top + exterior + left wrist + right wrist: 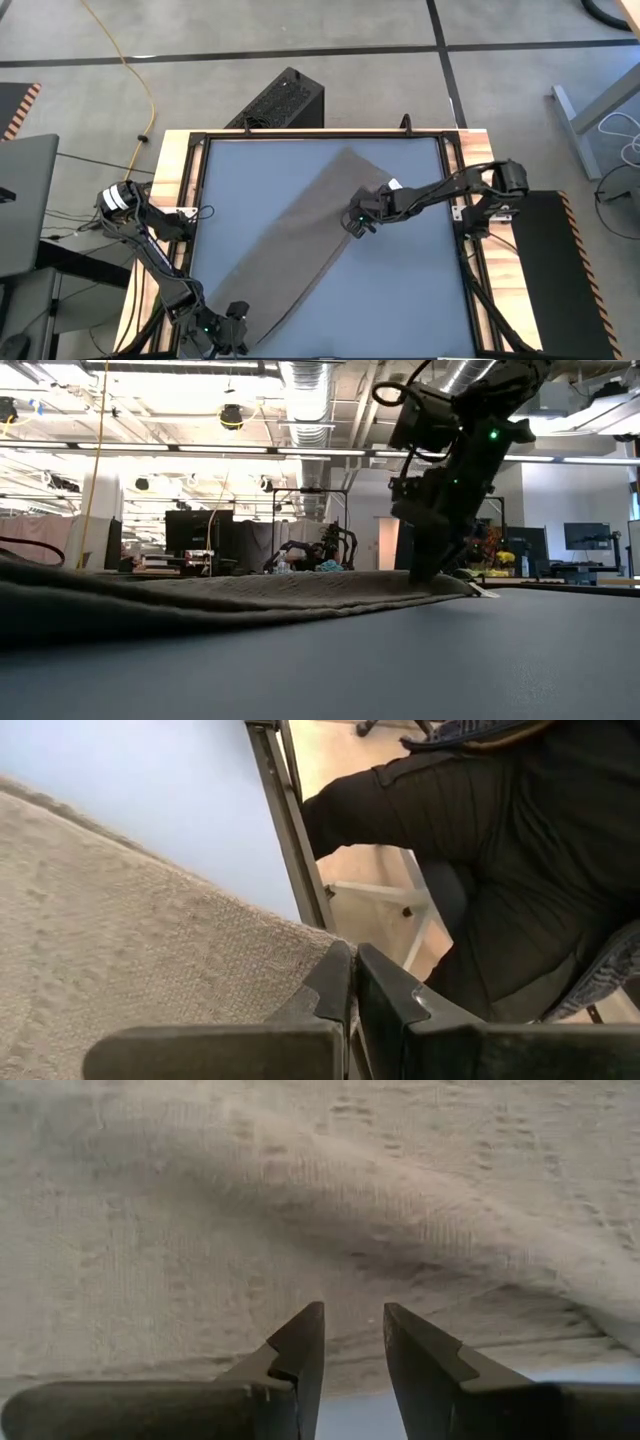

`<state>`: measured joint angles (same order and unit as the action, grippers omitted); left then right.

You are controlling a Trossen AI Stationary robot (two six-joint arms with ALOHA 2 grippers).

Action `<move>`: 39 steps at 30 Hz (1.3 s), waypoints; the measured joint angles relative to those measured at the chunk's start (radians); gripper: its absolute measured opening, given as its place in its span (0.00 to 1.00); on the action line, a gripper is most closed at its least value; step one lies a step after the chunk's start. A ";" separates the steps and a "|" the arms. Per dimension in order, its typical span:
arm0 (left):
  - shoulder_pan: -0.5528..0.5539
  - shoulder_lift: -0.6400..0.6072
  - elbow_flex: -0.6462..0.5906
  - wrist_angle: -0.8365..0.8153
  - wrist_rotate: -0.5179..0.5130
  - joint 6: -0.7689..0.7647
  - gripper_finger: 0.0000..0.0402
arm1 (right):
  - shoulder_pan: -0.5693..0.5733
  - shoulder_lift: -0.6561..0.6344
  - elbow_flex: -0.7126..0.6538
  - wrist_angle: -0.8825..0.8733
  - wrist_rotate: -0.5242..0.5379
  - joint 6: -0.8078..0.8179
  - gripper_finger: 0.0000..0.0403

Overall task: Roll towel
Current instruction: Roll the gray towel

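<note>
On a blue-grey tabletop [400,290] framed in black rails and pale wood, a taupe, grey-brown soft cloth towel [300,240] is laid as a long diagonal strip from 1 o'clock to 7 o'clock. Grey concrete floor is seen around the table; only the low view takes in an open workshop with ceiling ducts and monitors. The right gripper [357,222] is set at the towel's 3 o'clock edge, fingers parted, nothing grasped. The left gripper [232,330], at 7 o'clock, is clenched by the towel's corner; a seated person's dark trousers [520,850] are shown only by its wrist view.
</note>
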<state>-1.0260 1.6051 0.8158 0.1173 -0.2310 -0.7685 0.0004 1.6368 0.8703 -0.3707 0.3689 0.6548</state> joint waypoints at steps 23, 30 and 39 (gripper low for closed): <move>0.000 0.000 0.000 -0.006 0.015 0.003 0.00 | -0.003 0.000 0.000 0.012 -0.002 -0.056 0.06; 0.000 0.000 0.000 -0.006 0.015 0.015 0.00 | -0.002 0.014 0.000 0.019 -0.056 -0.054 0.31; 0.000 0.000 0.000 -0.007 0.025 0.015 0.00 | 0.000 0.036 0.000 0.057 -0.056 -0.029 0.57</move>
<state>-1.0260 1.6051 0.8158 0.1106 -0.2062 -0.7536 0.0006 1.6724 0.8703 -0.3136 0.3130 0.6259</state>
